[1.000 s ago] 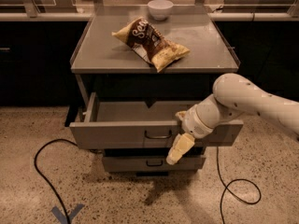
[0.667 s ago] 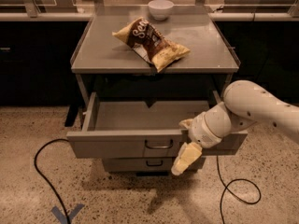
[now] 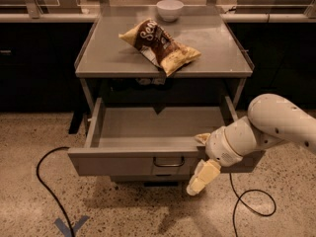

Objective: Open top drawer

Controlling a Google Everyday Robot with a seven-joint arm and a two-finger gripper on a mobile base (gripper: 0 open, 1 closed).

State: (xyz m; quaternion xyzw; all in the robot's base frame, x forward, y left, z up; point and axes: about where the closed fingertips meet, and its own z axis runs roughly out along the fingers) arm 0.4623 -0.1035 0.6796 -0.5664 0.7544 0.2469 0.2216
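Top drawer (image 3: 123, 166) stands pulled out to the near side, under the flat grey metal cabinet top (image 3: 212, 48).
On top lies a crinkled brown-and-yellow snack bag (image 3: 160, 46), its white script starting "Se"; a round white bowl (image 3: 170, 9) sits at the far edge. The cream gripper (image 3: 201, 177) hangs just right of the drawer's dark wire handle (image 3: 169, 163); it is spread wide open.

Grey metal table (image 3: 212, 58), chip bag (image 3: 160, 46) at centre, white bowl (image 3: 170, 9) at 12 o'clock, gripper (image 3: 199, 180) below at 5 o'clock.
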